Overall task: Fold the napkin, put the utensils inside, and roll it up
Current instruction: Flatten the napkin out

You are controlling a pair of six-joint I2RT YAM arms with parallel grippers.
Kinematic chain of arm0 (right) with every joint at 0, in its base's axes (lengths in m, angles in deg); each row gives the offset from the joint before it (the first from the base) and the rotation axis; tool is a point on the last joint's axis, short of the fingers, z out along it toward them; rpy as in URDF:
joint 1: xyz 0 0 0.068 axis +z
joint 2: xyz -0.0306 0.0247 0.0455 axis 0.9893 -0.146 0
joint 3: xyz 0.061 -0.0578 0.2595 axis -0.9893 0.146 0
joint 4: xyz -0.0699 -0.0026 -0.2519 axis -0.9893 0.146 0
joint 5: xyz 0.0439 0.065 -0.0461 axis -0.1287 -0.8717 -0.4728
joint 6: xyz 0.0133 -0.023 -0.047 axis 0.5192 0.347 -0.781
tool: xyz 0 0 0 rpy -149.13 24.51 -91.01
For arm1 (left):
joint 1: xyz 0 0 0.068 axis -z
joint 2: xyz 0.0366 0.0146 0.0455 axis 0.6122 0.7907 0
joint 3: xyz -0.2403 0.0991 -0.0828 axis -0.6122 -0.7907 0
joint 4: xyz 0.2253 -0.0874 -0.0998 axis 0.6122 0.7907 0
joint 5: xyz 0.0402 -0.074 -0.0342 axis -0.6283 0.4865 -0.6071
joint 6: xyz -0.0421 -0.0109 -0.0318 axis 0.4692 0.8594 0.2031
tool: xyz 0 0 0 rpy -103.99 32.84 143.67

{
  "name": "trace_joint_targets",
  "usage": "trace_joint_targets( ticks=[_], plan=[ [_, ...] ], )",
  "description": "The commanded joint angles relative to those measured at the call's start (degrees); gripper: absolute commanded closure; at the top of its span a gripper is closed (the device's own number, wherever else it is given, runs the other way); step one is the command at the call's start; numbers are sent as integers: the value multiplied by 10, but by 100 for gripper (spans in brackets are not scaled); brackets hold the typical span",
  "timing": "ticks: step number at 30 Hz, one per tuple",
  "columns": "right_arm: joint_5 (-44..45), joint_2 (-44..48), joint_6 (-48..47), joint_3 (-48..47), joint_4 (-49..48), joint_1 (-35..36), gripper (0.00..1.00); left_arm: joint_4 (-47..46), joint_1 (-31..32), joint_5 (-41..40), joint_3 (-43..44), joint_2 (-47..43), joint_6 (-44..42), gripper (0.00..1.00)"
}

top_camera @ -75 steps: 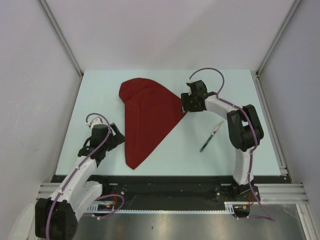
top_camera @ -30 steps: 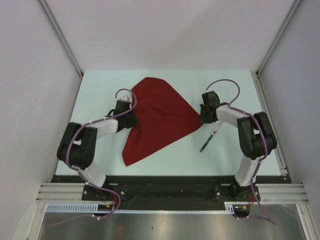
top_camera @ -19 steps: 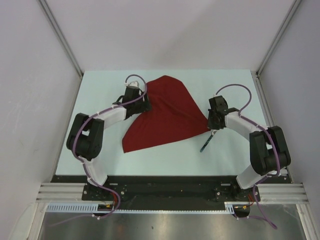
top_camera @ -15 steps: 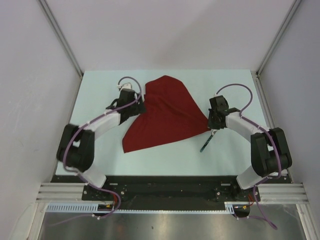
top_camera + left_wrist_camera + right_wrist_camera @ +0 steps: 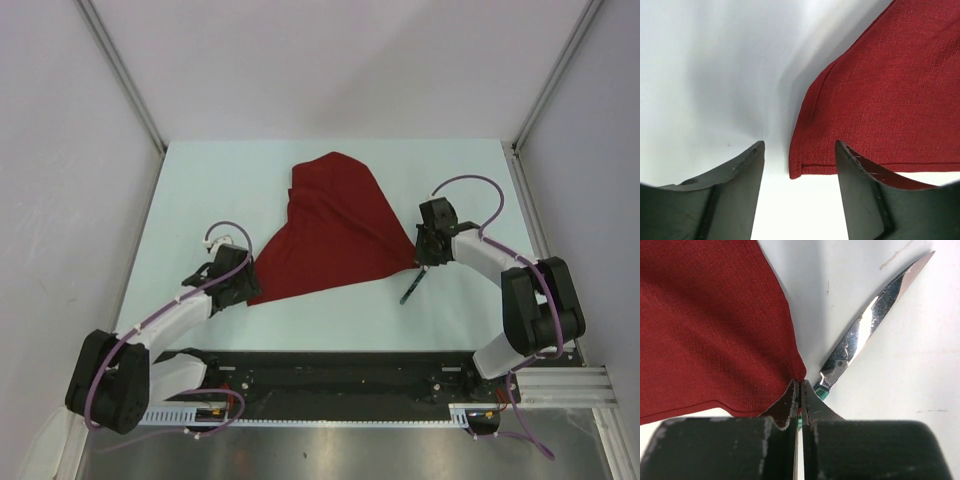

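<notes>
The dark red napkin [image 5: 335, 230] lies as a rough triangle on the white table [image 5: 215, 190], with its upper part rumpled. My right gripper [image 5: 424, 254] is shut on the napkin's right corner, and in the right wrist view the cloth [image 5: 705, 325] runs into the closed jaws of that gripper [image 5: 800, 382]. One utensil, a knife [image 5: 411, 288], lies just beside that gripper; its silvery blade [image 5: 875, 315] points away. My left gripper [image 5: 241, 287] stands open at the napkin's near-left corner. That hemmed corner [image 5: 796, 170] lies flat between the fingers [image 5: 742, 175], untouched.
Grey walls with metal frame posts [image 5: 125, 75] enclose the table on three sides. A black rail [image 5: 330, 365] runs along the near edge by the arm bases. White table surface shows left of the napkin and right of the knife.
My left gripper moved off the napkin's far-left edge and swung back to the near-left corner. The right gripper carried its corner nearer and to the right, ending beside the knife.
</notes>
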State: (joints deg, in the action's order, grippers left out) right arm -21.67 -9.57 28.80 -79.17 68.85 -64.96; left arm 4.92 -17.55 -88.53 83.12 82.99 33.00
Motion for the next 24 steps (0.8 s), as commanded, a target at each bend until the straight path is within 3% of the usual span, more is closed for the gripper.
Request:
trace_joint_targets(
  ticks=[1, 16, 21, 22, 24],
  plan=[
    [-11, 24, 11, 7, -18, 0, 100, 12, 4, -5, -12, -20, 32, 41],
    [-13, 32, 15, 13, -23, 1, 100, -40, 12, 51, -75, -20, 60, 64],
    [-13, 33, 15, 12, -22, 2, 100, -51, 12, 33, -72, -3, 63, 81],
    [-12, 33, 12, 12, -21, 2, 100, -54, 12, 31, -69, 0, 61, 95],
    [-13, 31, 6, 10, -19, 3, 100, -55, 12, 28, -63, 2, 60, 100]
  ],
)
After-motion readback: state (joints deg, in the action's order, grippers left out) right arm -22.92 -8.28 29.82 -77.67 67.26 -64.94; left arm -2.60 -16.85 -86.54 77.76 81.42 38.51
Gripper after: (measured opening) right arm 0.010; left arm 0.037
